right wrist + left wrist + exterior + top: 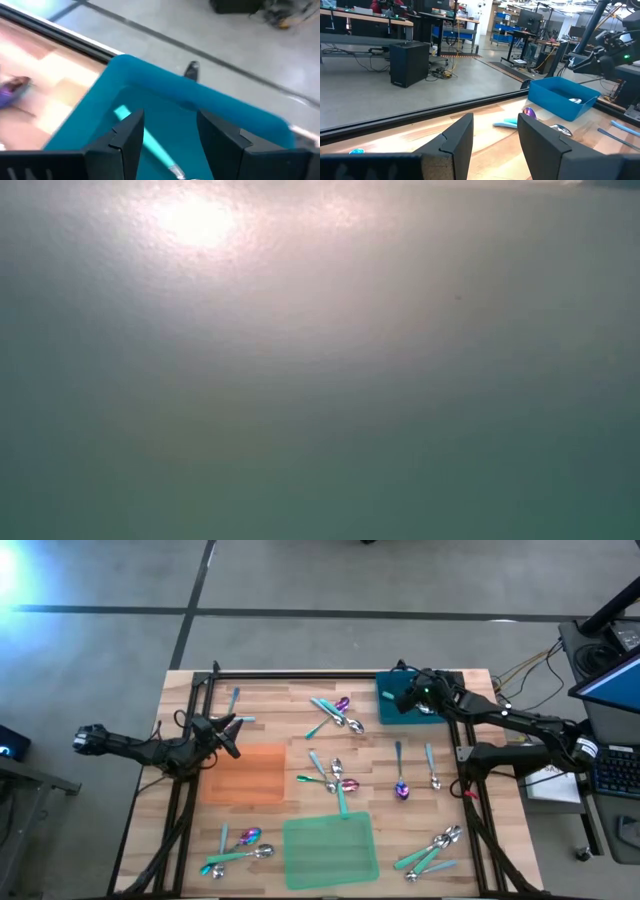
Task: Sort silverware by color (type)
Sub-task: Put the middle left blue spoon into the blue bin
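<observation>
Silverware [335,778] is lying scattered across the table [270,700]. Right gripper [165,132] is hovering spread and empty over the teal bin [200,100], one spoon [150,145] lying below it, seemingly untouched. Left gripper [495,135], also parted, is waiting near the orange mat [245,775]. The high view and both wrist views are showing the bin's contents.

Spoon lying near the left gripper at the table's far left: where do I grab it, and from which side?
Take the pale blue spoon at mid-handle, coming straight down from above. It lies flat on the wooden table with another pale blue utensil crosswise just beside it, its thin handle running roughly toward and away from the far edge, so set the fingers across that line. The left gripper, open, is already close.
</observation>
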Controlling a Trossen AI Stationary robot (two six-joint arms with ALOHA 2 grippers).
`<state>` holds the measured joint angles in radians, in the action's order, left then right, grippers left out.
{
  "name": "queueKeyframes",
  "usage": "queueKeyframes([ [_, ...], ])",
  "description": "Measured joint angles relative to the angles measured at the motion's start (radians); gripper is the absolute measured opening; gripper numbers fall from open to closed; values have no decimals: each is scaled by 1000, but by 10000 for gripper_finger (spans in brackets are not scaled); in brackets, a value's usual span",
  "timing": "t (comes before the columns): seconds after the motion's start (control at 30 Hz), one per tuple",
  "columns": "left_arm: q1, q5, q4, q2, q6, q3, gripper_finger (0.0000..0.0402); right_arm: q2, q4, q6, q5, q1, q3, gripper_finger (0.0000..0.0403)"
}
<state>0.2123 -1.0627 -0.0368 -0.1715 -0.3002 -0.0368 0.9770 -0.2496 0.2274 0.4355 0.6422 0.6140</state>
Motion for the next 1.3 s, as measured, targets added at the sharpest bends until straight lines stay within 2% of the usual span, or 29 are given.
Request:
queueKeyframes([
  [0.1, 0, -1, -5, 0, 2, 0, 139, 0, 2, 20, -51, -1, 0, 173],
  [0.33, -1, 11, -6, 0, 3, 0, 139, 0, 7, 131, -53, 0, 0, 170],
  [0.47, -1, -102, -7, 0, -41, 0, 139, 0, 8, 204, -54, 0, 0, 164],
  [0.6, -1, -277, -7, 0, -49, 0, 139, 0, 11, 221, -53, 0, 0, 155],
  [0.73, -1, -369, -8, 0, -57, 0, 139, 0, 29, 218, -53, 0, 0, 145],
  [0.8, -1, -360, -13, 0, -59, 0, 139, 0, 28, 216, -53, 0, 0, 141],
  [0.87, -2, -309, -58, 0, -68, 0, 139, 0, 28, 199, -53, 0, 0, 138],
  [1.0, -20, -197, -253, 0, -55, 0, 139, 0, 28, 157, -52, 0, 0, 132],
  [1.07, -33, -163, -356, 0, 36, 0, 139, 0, 27, 154, -51, 0, 0, 130],
  [1.2, -74, -116, -529, 0, 310, 0, 139, 0, 27, 155, -51, 0, 0, 131],
  [1.3, -120, 8, -554, 0, 436, 0, 139, 0, 27, 156, -51, 0, 0, 132],
])
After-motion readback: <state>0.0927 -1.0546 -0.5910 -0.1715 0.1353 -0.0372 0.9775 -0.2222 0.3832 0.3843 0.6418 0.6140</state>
